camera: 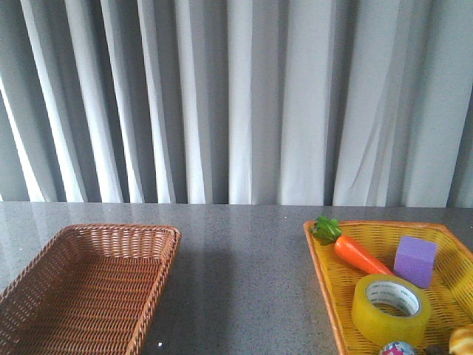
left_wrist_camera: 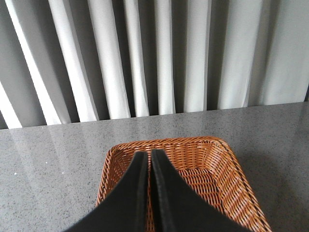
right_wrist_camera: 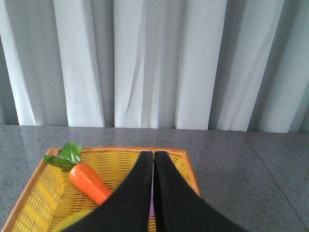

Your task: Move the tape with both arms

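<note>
The yellow tape roll with a white printed core lies flat in the yellow basket at the front right. A sliver of its edge shows in the right wrist view. My right gripper is shut and empty, above the yellow basket, its fingers hiding most of the purple cube. My left gripper is shut and empty, above the brown wicker basket. Neither arm shows in the front view.
The brown wicker basket sits at the front left, with nothing in it. The yellow basket also holds a toy carrot, a purple foam cube and small items at its front edge. Grey curtains hang behind the grey table.
</note>
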`<move>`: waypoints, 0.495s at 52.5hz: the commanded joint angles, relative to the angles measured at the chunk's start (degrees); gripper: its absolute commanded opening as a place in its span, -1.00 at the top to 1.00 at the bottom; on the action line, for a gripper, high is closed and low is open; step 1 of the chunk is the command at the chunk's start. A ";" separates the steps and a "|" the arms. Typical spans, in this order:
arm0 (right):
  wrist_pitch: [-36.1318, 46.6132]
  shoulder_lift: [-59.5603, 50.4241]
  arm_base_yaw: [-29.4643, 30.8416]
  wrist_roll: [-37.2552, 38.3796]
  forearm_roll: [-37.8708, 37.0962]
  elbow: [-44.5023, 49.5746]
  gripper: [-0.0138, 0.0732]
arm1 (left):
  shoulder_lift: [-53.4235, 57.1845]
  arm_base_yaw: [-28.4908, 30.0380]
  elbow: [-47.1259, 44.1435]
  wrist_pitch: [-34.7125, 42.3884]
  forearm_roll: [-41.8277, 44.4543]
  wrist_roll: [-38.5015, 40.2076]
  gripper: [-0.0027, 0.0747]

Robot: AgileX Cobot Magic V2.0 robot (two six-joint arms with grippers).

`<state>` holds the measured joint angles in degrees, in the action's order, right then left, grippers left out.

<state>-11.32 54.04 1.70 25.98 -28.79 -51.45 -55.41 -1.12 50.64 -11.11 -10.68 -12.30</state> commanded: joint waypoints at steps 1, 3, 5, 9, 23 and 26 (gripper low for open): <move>1.67 -0.42 -0.94 -3.43 -0.78 -1.89 0.54 | 0.11 -0.13 3.67 -0.64 -0.51 1.13 0.83; 1.19 -0.42 -1.89 -4.38 -0.77 -1.89 0.47 | -0.37 -0.13 4.72 -2.33 -0.42 1.00 0.78; 1.02 -0.42 -2.82 -4.87 -0.77 -1.89 0.38 | -0.88 -0.13 6.09 -3.69 -0.42 0.51 0.71; 0.83 -0.36 -4.53 -4.93 -0.77 -1.89 0.16 | -1.46 -0.13 7.96 -5.02 -0.47 -0.55 0.58; -0.86 1.73 -5.78 -4.63 -0.19 -2.02 -0.76 | -1.82 -0.13 11.47 -6.51 -0.54 -0.55 -0.29; -0.55 3.11 -5.72 -4.34 -0.33 -2.06 -0.79 | -1.82 -0.13 11.47 -7.03 -0.54 -0.46 -0.40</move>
<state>-15.22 56.12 -4.06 21.71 -28.45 -51.45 -57.82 -1.12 60.17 -21.38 -10.62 -13.08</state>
